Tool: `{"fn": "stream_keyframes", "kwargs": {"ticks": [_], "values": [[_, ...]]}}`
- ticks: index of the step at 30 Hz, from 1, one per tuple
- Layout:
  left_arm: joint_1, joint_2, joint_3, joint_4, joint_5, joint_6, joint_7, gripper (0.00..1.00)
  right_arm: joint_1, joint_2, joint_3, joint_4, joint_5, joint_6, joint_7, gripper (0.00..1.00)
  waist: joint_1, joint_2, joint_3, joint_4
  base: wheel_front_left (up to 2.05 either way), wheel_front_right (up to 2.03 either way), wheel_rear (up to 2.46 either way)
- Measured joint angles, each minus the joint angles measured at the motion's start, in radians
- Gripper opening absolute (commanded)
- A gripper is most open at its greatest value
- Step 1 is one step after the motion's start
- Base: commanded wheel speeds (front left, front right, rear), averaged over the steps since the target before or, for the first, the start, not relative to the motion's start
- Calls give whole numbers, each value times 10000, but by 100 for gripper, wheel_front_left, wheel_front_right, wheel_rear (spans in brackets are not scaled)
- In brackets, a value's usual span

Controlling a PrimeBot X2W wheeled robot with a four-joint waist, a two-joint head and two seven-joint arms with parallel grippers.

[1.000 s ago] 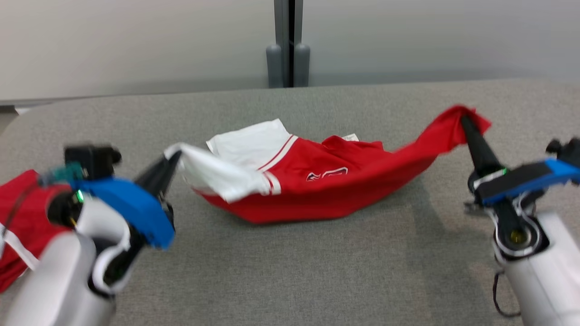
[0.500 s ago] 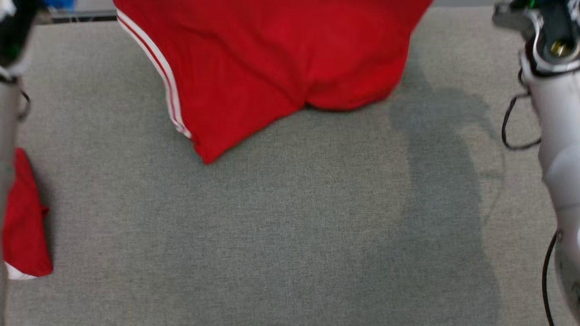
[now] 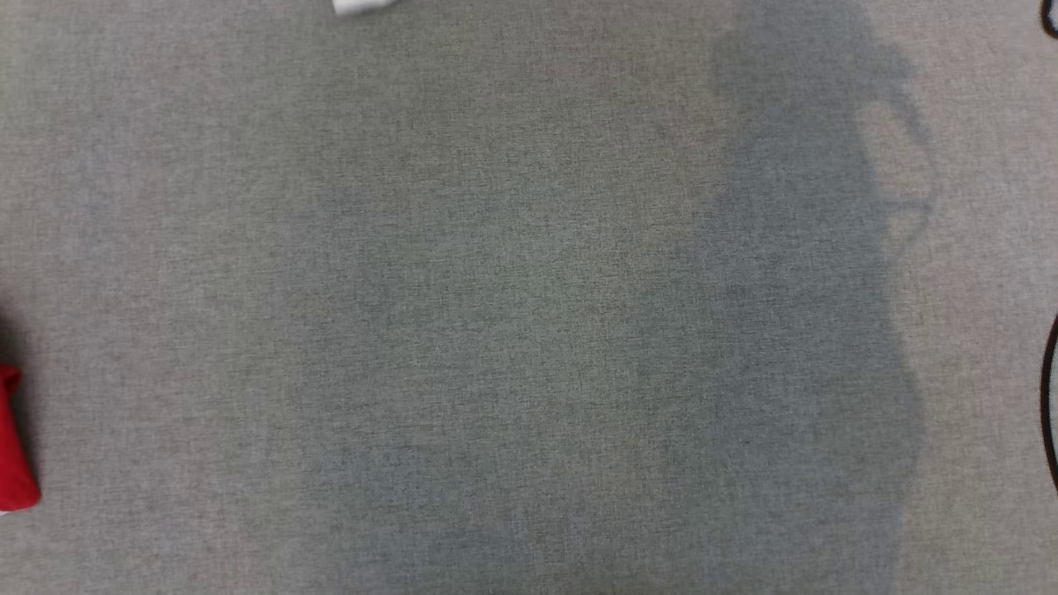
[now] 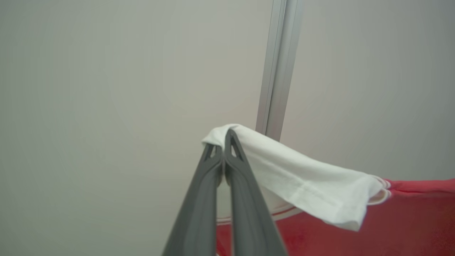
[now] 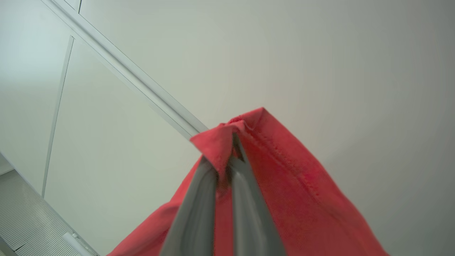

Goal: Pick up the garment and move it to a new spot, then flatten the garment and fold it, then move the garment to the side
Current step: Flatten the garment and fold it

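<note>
The garment is a red jersey with white sleeves, held up in the air between both arms. In the left wrist view my left gripper (image 4: 222, 144) is shut on the edge of a white sleeve (image 4: 302, 181), and the red body (image 4: 408, 220) hangs to the right. My right gripper (image 5: 227, 156) is shut on a bunched red corner of the garment (image 5: 291, 192), which drapes down over its fingers. In the head view a small white bit of cloth (image 3: 359, 5) shows at the top edge.
The grey fabric table (image 3: 496, 330) lies below, with a broad shadow on its right half. Another red cloth (image 3: 12, 446) lies at the table's left edge. A black cable (image 3: 1051, 397) shows at the right edge. A pale wall with a metal post (image 4: 279, 71) stands behind.
Both grippers have lifted the garment off the table, where it sagged a second ago. The head view has also shifted, so the garment has passed out of it at the top.
</note>
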State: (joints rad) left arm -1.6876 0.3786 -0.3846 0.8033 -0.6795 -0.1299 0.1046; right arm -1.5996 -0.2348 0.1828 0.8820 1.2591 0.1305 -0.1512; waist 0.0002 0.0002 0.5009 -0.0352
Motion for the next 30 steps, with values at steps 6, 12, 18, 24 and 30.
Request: {"fn": "stream_keyframes", "kwargs": {"ticks": [6, 12, 18, 24, 30], "values": [[-128, -174, -654, 284, -794, 0, 94, 0, 122, -462, 430, 21, 102, 0, 130, 0, -2, -2, -91, 221, 0, 0, 0], [1496, 303, -1879, -136, -1910, 0, 905, 0, 1563, -692, 1340, -209, 280, 0, 926, 0, -2, -1, -529, 429, 0, 0, 0], [3723, 1383, -3292, -1578, -3323, 0, 2119, 0, 3568, -1151, 2531, -642, 341, -2, 1768, 0, -3, -2, -1363, 620, 0, 0, 0], [5968, 2688, -4307, -3359, -4627, 0, 3091, 0, 5736, -1848, 3879, -1116, 117, 0, 2326, 0, -5, -5, -2532, 765, 0, 0, 0], [8164, 3841, -5028, -5068, -5398, 67, 3988, 0, 7894, -2711, 5440, -1553, -585, 2, 2738, 0, -6, -6, -3671, 756, 0, 0, 0]]}}
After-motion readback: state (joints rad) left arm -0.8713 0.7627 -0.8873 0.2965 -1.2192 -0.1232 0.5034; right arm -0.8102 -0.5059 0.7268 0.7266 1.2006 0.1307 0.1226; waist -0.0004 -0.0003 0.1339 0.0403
